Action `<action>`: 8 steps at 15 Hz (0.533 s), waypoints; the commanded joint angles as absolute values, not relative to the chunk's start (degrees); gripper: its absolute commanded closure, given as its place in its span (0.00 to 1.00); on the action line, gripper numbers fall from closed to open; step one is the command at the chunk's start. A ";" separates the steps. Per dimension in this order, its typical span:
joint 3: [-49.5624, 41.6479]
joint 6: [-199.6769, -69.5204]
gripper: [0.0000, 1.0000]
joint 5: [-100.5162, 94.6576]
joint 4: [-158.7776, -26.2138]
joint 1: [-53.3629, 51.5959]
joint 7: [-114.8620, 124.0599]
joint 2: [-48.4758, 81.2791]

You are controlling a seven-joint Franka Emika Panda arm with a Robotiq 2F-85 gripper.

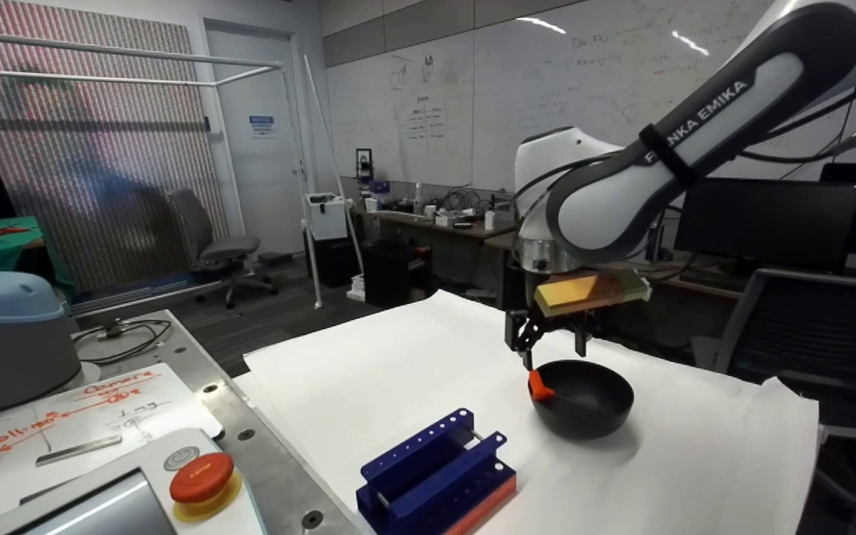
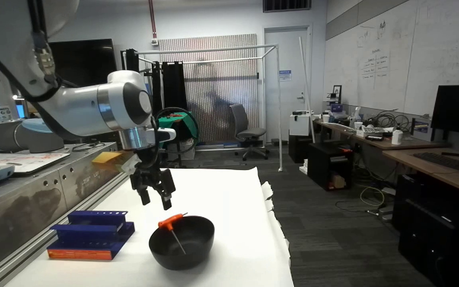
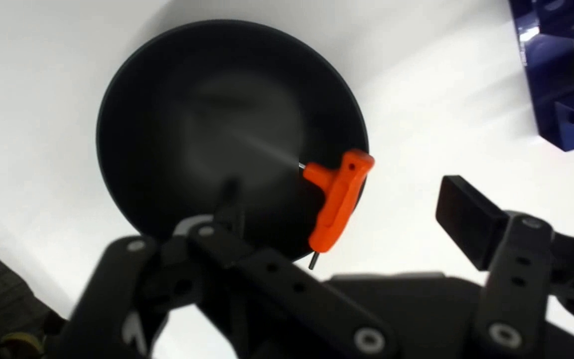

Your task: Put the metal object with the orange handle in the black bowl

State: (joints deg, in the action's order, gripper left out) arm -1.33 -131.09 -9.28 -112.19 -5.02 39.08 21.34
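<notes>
The metal tool with the orange handle shows in both exterior views [image 1: 540, 387] [image 2: 170, 221] and the wrist view [image 3: 339, 202]. Its handle lies at the bowl's rim and its thin shaft slants down inside. A short metal tip sticks out of one handle end. The black bowl [image 1: 591, 412] stands upright on the white covering; it also shows in an exterior view [image 2: 185, 261] and the wrist view [image 3: 142, 129]. My gripper [image 1: 554, 354] [image 2: 156, 201] [image 3: 349, 217] is open and empty above the bowl's handle side, apart from the tool. In the wrist view a finger covers part of the bowl.
A blue rack with an orange-red base stands beside the bowl in both exterior views [image 1: 435, 472] [image 2: 90, 236] and at the wrist view's corner [image 3: 561, 75]. White paper [image 1: 368, 364] covers the table. A metal bench edge [image 1: 279, 453] with an emergency stop button [image 1: 202, 478] runs alongside.
</notes>
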 commanded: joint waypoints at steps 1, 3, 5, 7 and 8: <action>0.86 -137.06 0.00 1.14 -122.61 -2.23 28.56 10.41; 1.99 -137.06 0.00 9.14 -125.59 -1.40 21.62 6.13; 3.02 -135.51 0.01 17.34 -127.91 -1.05 14.14 2.03; 3.42 -133.66 0.00 26.36 -129.80 -1.25 6.97 -1.53; 2.37 -134.45 0.00 20.32 -126.01 -2.12 12.93 3.77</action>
